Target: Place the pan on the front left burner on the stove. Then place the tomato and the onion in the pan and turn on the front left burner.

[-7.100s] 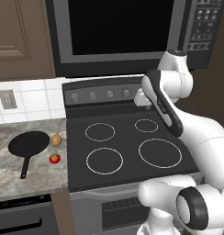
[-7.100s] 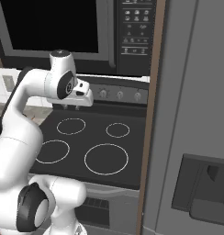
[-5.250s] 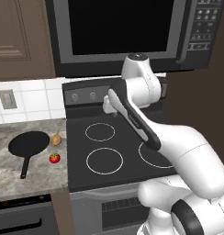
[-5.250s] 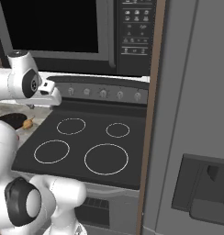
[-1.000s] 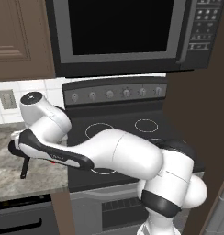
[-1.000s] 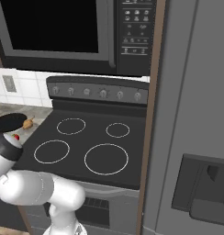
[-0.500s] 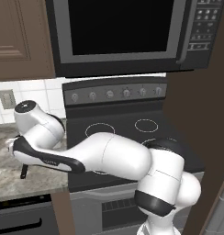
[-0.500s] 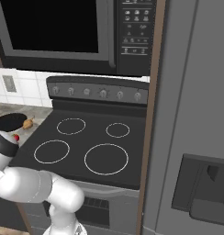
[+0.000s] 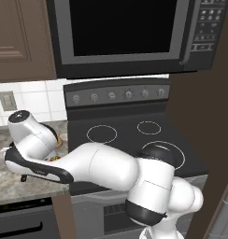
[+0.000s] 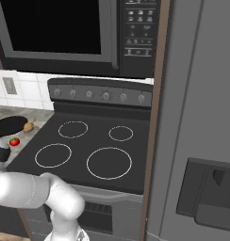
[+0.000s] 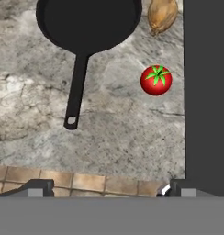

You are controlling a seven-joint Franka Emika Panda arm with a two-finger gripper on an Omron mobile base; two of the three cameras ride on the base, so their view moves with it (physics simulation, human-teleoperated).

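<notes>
The black pan lies on the stone counter left of the stove, its long handle pointing toward my hand. The red tomato sits to the right of the handle, and the tan onion lies beside the pan's rim. My gripper hovers open above the counter's front edge, short of the handle's end, with nothing between its fingertips. In the right base view the pan, onion and tomato lie left of the front left burner, which is bare.
My arm stretches left across the front of the stove and hides its front left corner. The stove's black edge runs just right of the tomato. Knobs line the back panel. A microwave hangs above.
Since the earliest frames the arm has swung from over the stove to the counter on the left. In the last second the hand has moved further left and lower.
</notes>
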